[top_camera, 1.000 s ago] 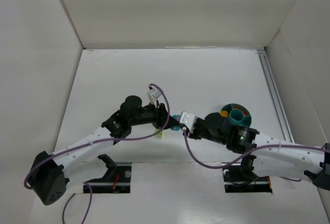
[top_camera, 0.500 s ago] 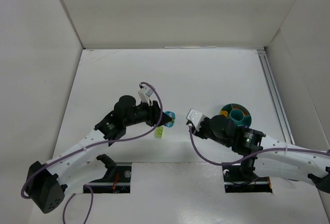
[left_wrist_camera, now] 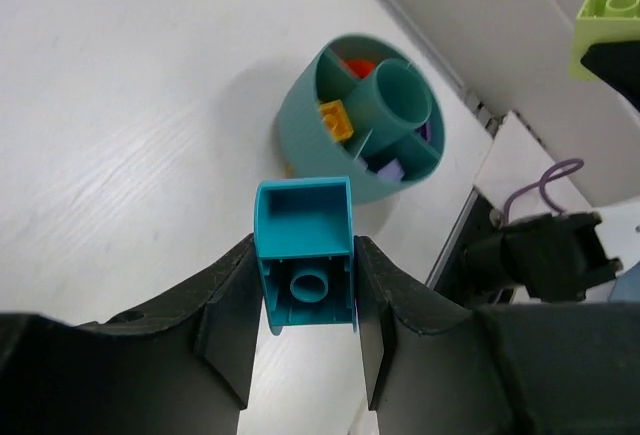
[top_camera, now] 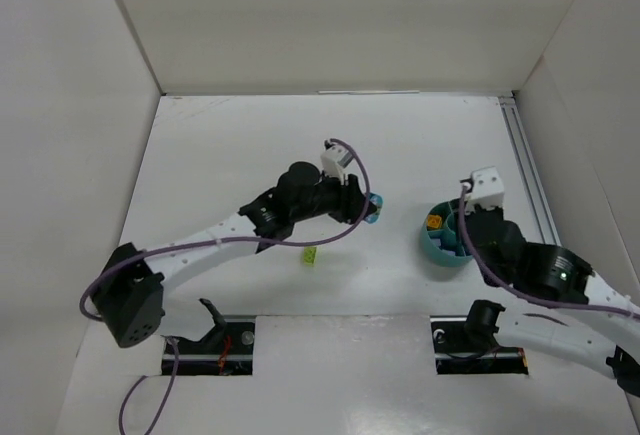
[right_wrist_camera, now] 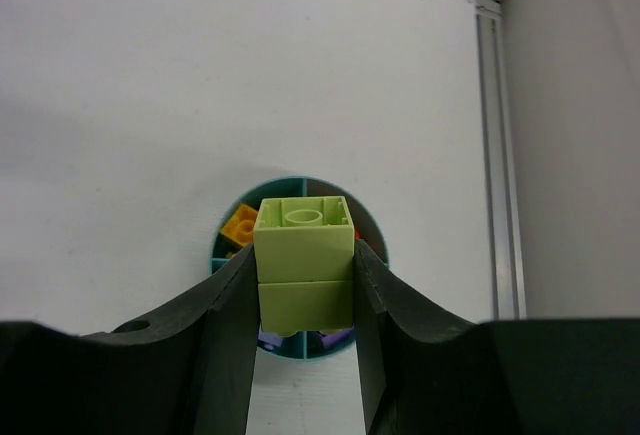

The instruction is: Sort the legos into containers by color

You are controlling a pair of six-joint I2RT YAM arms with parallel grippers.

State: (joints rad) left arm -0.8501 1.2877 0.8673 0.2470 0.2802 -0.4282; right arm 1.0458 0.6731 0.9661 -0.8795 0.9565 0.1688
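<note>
My left gripper [top_camera: 368,207] is shut on a teal brick [left_wrist_camera: 305,255], held above the table to the left of the round teal bowl [top_camera: 432,248]. The bowl's containers [left_wrist_camera: 300,125] hold yellow [left_wrist_camera: 335,120], orange and purple legos. My right gripper [right_wrist_camera: 305,265] is shut on a lime green stack of two bricks [right_wrist_camera: 304,245] directly over the bowl [right_wrist_camera: 228,217]; the left wrist view catches that stack [left_wrist_camera: 610,10] at its top right. One small lime brick [top_camera: 311,254] lies on the table below the left arm.
A metal rail [top_camera: 530,180] runs along the table's right side, close to the bowl. White walls enclose the table on the left, back and right. Both arm bases [top_camera: 220,340] sit at the near edge.
The left gripper has carried the teal brick to the right, toward the bowl. The right gripper has drawn back to the right with the lime stack and now hangs over the bowl.
</note>
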